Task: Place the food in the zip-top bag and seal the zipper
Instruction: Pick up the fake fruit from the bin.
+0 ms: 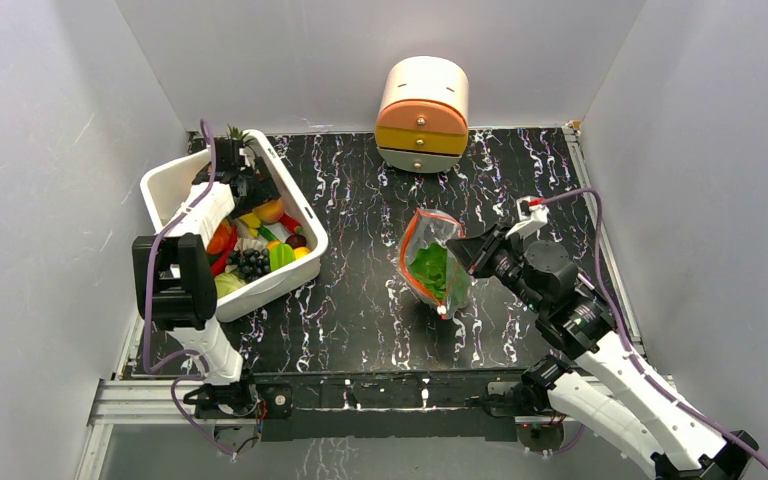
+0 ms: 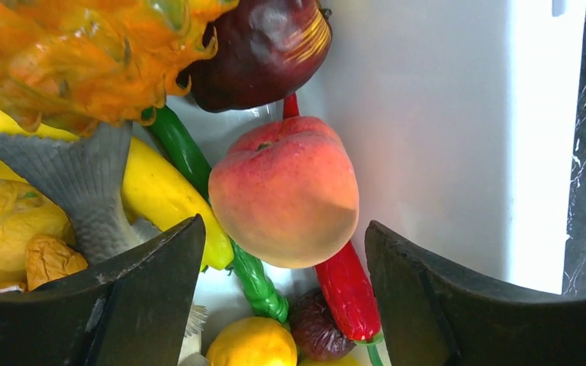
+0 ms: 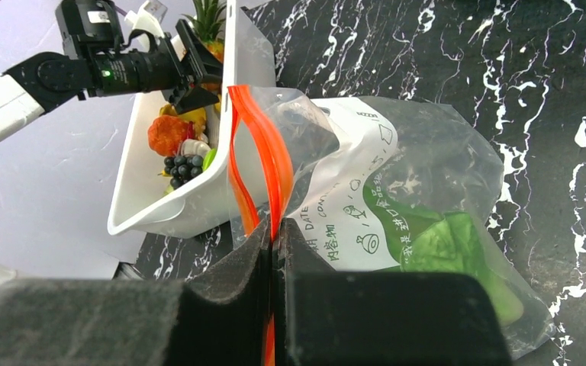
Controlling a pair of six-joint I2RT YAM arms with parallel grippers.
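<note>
The zip-top bag (image 3: 427, 168) is clear crinkly plastic; the tub (image 1: 265, 288) is smooth glossy white plastic.

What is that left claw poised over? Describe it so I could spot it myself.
Find the white tub on the left of the table, where the left gripper stands open over it. Right between its fingers lies a peach: round, plump, blushing orange-pink, unlike the dark red apple next to it and the slim red chilli running under it.
</note>
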